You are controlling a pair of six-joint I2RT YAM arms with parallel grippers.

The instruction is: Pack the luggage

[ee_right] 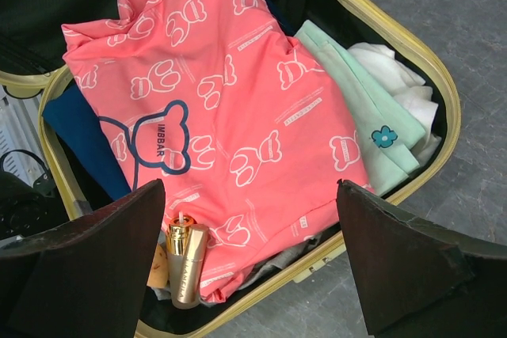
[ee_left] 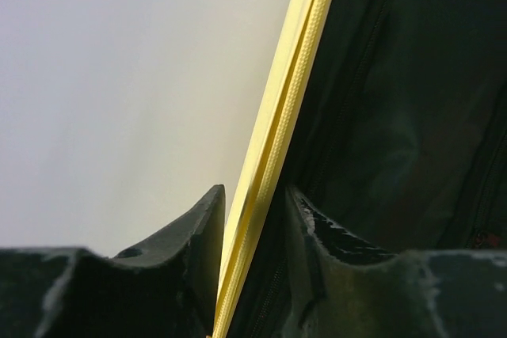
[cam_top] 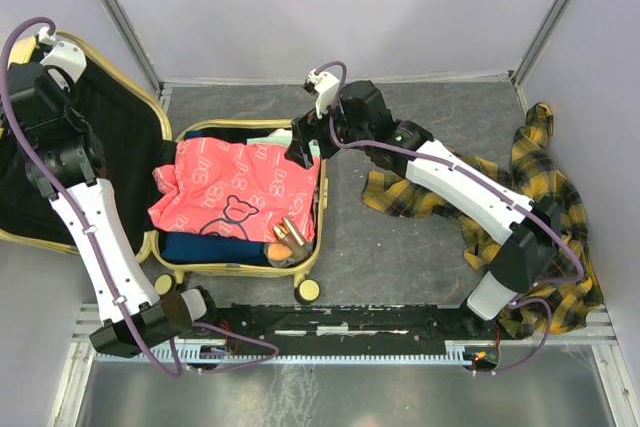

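One pale yellow luggage point(cam_top: 230, 269) lies open on the left of the table point(cam_top: 400, 237), lid up. A pink shirt point(ee_right: 238, 93) lies on top inside. The left gripper point(ee_left: 255, 199) is closing around the lid's rim. The right gripper point(ee_right: 249, 186) hangs above it, jaws wide apart.

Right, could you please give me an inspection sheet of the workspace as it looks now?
Surface: grey table.
Job's things: luggage lies open; inside are a pink shirt, mint top, blue garment and gold bottle.
Clutter: plaid shirt crumpled on the table, right of the luggage.
Grippers: left end effector closing around the lid rim; right end effector open above the pink shirt.
Cables: purple cables loop along both arms.
Surroundings: pale walls.
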